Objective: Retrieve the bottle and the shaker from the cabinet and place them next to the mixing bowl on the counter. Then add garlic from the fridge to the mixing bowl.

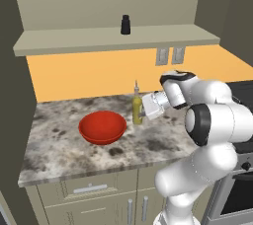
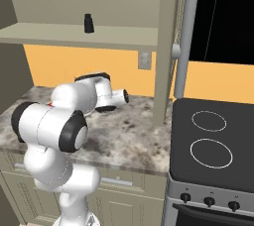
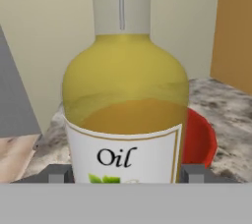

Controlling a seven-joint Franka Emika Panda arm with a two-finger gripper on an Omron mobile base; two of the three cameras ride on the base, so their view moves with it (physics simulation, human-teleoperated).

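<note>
One slim bottle of yellow liquid (image 1: pixel 137 106) is held upright above the grey, white and brown speckled marble-look counter (image 1: pixel 59 145), just to the right of the round, shallow, glossy red mixing bowl (image 1: pixel 102 127); whether bottle and bowl touch cannot be told from the left base view. In the hand view the bottle carries a white label reading "Oil", with the pale grey neck rising out of the top edge, and the red bowl shows partly behind its right side. The two-finger gripper (image 3: pixel 127 173) of the white arm sits at label height with one small grey finger tip (image 3: pixel 57 173) on each side of the bottle body. The tips lie right at the bottle's edges, so the gripper reads as closed around the bottle, which is held above the counter. In the left base view the hand reaches the bottle from the right, roughly level. Above, the small black cylindrical shaker (image 1: pixel 125 24) stands upright on the flat shelf of the beige-olive wall cabinet (image 1: pixel 113 38), well apart from the bottle. Two pale outlet plates (image 1: pixel 169 56) sit on the orange back wall below the shelf. A black stovetop with two ring outlines (image 2: pixel 211 141) adjoins the counter on the right.
</note>
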